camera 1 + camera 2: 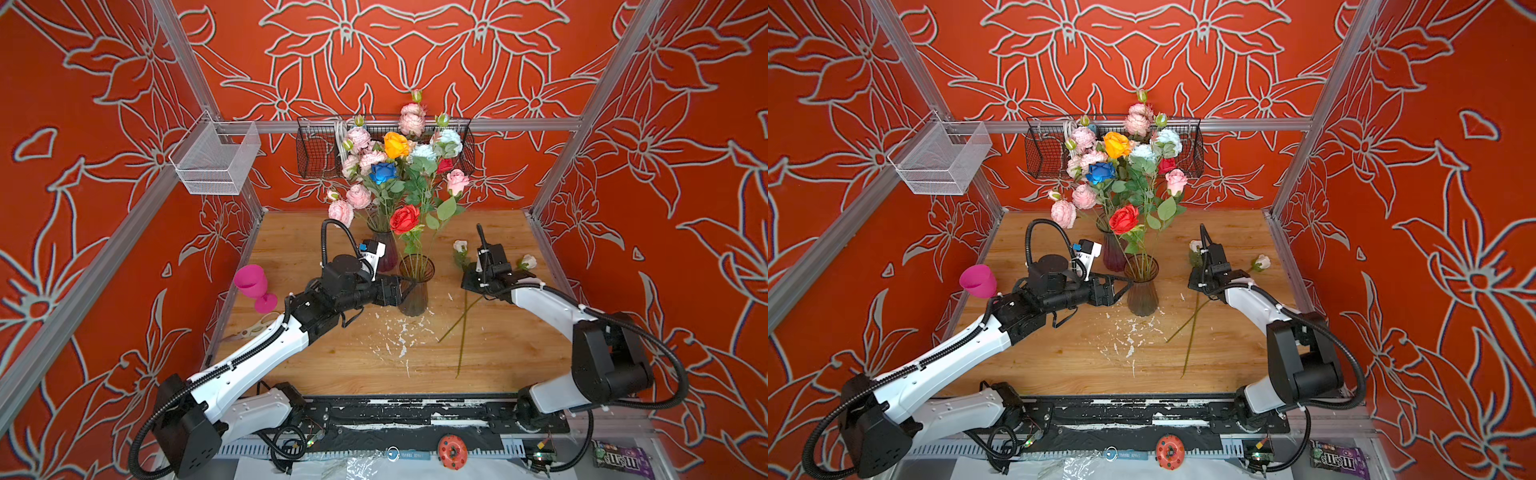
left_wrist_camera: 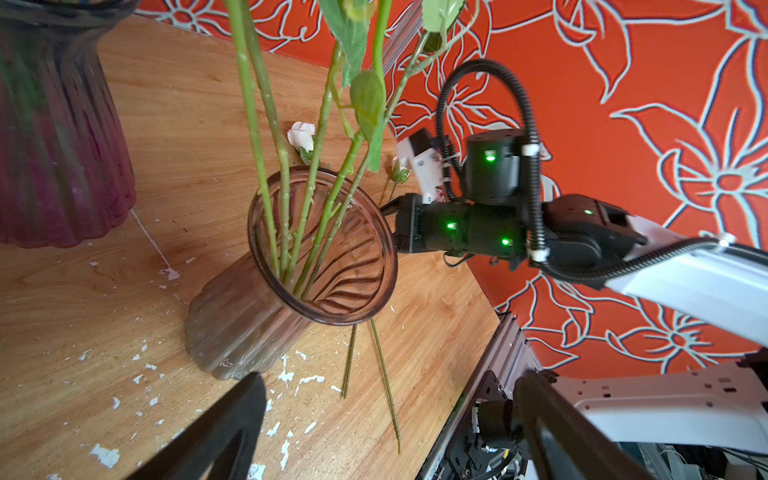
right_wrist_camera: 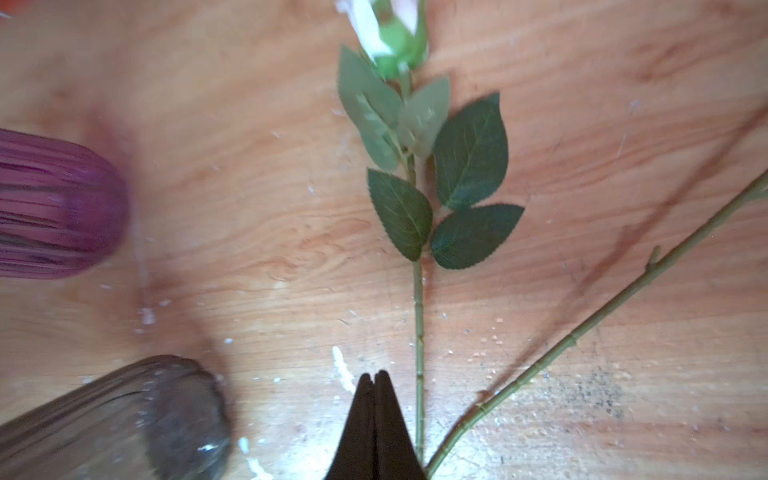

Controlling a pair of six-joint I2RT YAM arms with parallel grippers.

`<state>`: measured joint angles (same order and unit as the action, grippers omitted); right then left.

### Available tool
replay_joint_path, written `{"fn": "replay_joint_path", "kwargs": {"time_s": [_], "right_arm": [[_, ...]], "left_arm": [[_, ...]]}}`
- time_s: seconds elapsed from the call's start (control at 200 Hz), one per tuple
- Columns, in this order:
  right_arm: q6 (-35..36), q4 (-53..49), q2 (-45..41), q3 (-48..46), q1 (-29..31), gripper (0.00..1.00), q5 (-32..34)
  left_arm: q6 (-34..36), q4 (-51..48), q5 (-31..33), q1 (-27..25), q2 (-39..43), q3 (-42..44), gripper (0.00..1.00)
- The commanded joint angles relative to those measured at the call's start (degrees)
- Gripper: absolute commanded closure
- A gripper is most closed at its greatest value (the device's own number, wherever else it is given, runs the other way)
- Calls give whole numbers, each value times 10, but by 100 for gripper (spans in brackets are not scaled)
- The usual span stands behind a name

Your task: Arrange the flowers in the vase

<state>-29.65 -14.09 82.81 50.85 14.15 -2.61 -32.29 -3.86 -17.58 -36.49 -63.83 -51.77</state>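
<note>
Many flowers (image 1: 397,145) stand in two vases at the back middle: a purple vase (image 1: 386,253) and, in front of it, a ribbed grey glass vase (image 1: 415,291) holding several green stems (image 2: 282,208). Two white-budded flowers (image 1: 460,246) (image 1: 528,262) lie on the table at the right, their stems crossing. My left gripper (image 1: 409,286) is open beside the grey vase (image 2: 257,316), nothing between its fingers (image 2: 224,432). My right gripper (image 3: 375,378) is shut and empty, low over the table, with one lying stem (image 3: 418,332) just beside it.
A pink goblet (image 1: 251,282) and scissors (image 1: 253,328) sit at the table's left edge. A black wire basket (image 1: 316,158) and a white mesh basket (image 1: 216,162) hang on the frame. White flecks (image 1: 395,336) dot the wooden table (image 1: 332,361).
</note>
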Motion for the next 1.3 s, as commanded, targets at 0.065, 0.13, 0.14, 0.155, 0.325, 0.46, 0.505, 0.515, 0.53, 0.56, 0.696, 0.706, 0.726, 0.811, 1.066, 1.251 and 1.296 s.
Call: {"fn": "replay_joint_path", "kwargs": {"time_s": [0.065, 0.13, 0.14, 0.155, 0.325, 0.46, 0.505, 0.515, 0.53, 0.56, 0.696, 0.706, 0.726, 0.811, 1.066, 1.251, 1.296], "right_arm": [[-20, 42, -82, -35, -3, 96, -20], [-23, 48, -115, -44, -3, 97, -20], [-23, 49, -120, -45, -3, 97, -20], [-25, 51, -126, -48, -3, 98, -19], [-27, 68, -198, -72, -3, 98, -28], [-26, 66, -237, -80, -3, 98, -25], [-26, 65, -245, -81, -2, 99, -26], [-26, 65, -247, -82, -3, 99, -26], [-26, 64, -248, -82, -3, 99, -26], [-25, 64, -253, -83, -2, 99, -26], [-29, 67, -269, -84, -2, 99, -31], [-29, 67, -270, -85, -2, 99, -32], [-29, 69, -273, -85, -2, 99, -32], [-30, 72, -283, -86, -2, 99, -34], [-34, 116, -326, -100, -2, 100, -44], [-39, 138, -345, -90, -1, 100, -57], [-41, 141, -346, -85, -1, 100, -60]], "left_arm": [[7, 2, 7, -2, -1, -13, 5], [7, 1, 8, -2, 0, -13, 5], [7, 2, 9, -2, 0, -13, 5], [7, 1, 9, -2, 0, -12, 5], [8, 1, 12, -2, 0, -12, 5], [13, -2, 18, -2, 4, -13, 4], [14, -2, 23, -2, 6, -12, 4], [14, -3, 23, -2, 6, -12, 4], [15, -3, 24, -2, 7, -12, 4], [16, -3, 27, -3, 8, -11, 4], [20, -5, 34, -2, 11, -11, 3], [20, -5, 34, -2, 11, -11, 3], [20, -5, 34, -2, 11, -11, 3], [21, -5, 37, -2, 11, -11, 3], [23, -8, 44, -2, 15, -11, 3], [28, -9, 58, -2, 26, -9, 3], [30, -10, 62, -2, 30, -8, 3]]}}
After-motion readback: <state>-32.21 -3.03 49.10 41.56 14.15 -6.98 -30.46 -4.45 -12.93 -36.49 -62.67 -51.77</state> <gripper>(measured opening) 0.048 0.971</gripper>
